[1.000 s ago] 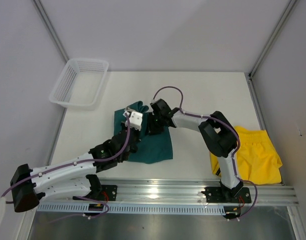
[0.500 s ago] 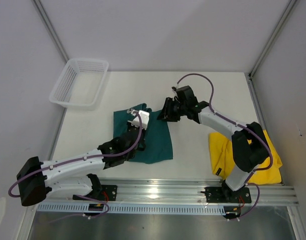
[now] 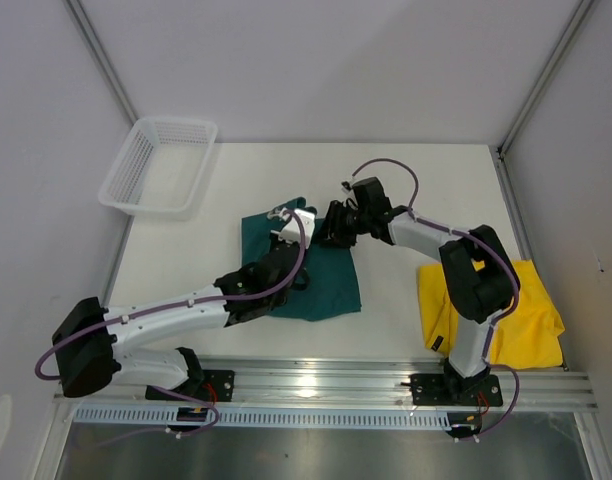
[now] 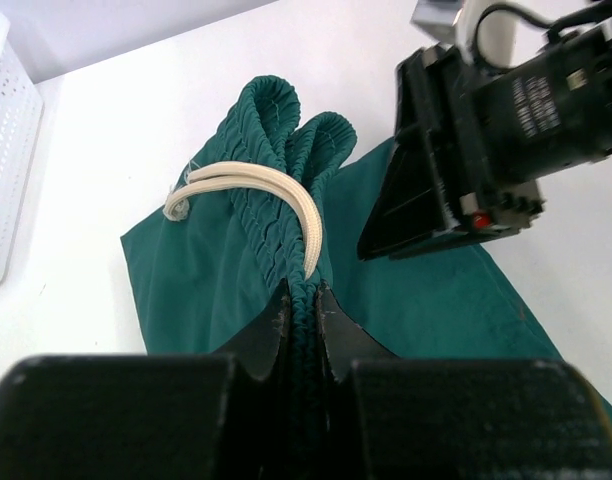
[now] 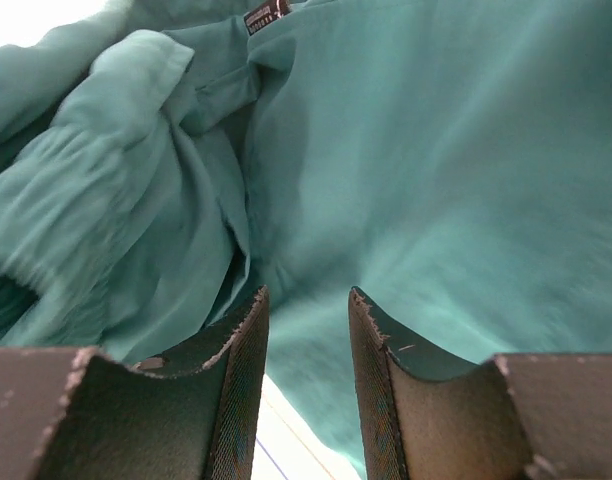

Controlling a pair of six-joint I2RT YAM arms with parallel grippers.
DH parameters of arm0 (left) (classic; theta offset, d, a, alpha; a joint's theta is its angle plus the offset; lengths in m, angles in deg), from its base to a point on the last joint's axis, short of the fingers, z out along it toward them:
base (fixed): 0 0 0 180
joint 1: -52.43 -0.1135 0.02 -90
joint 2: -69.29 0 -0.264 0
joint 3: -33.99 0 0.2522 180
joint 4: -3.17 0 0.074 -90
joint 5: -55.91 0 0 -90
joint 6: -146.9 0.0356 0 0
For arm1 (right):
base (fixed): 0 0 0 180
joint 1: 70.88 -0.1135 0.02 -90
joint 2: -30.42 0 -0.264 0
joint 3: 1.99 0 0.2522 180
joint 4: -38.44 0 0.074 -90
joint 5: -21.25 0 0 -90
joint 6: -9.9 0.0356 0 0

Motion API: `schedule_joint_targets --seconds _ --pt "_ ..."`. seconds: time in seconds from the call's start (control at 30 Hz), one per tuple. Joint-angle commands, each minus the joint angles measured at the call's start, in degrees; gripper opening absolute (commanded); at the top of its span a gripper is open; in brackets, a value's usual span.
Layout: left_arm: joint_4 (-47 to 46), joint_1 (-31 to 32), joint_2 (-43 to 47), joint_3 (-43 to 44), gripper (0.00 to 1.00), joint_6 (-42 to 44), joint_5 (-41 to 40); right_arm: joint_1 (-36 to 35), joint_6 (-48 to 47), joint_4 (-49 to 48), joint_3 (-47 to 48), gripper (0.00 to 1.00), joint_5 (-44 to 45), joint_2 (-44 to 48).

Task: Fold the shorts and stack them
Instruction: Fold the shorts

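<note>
The dark teal shorts lie partly folded in the middle of the table. My left gripper is shut on their gathered waistband, with the pale drawstring looped just past my fingertips. My right gripper is open at the shorts' far right edge, right beside the left gripper; it also shows in the left wrist view. In the right wrist view its jaws stand apart with teal fabric close in front. The yellow shorts lie crumpled at the near right.
A white mesh basket sits at the far left corner, overhanging the table's edge. The right arm's upper links stand over the yellow shorts' left side. The metal rail runs along the near edge.
My left gripper has carried the waistband to the right, shifting the teal shorts that way. My right gripper lifted off the shorts, swung right, then came back to their far right edge.
</note>
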Motion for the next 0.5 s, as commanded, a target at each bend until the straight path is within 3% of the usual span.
schedule_joint_targets --seconds 0.0,0.13,0.47 --pt "-4.60 0.66 -1.76 3.72 0.00 0.79 -1.46 0.05 -0.91 -1.26 3.93 0.41 -0.69 -2.65" --pt "-5.04 1.27 -3.78 4.25 0.00 1.23 -1.99 0.31 -3.11 2.35 3.25 0.40 1.43 -4.95" --pt "-7.59 2.15 -8.18 4.16 0.00 2.11 -2.43 2.34 -11.46 11.49 -2.82 0.41 16.53 4.36"
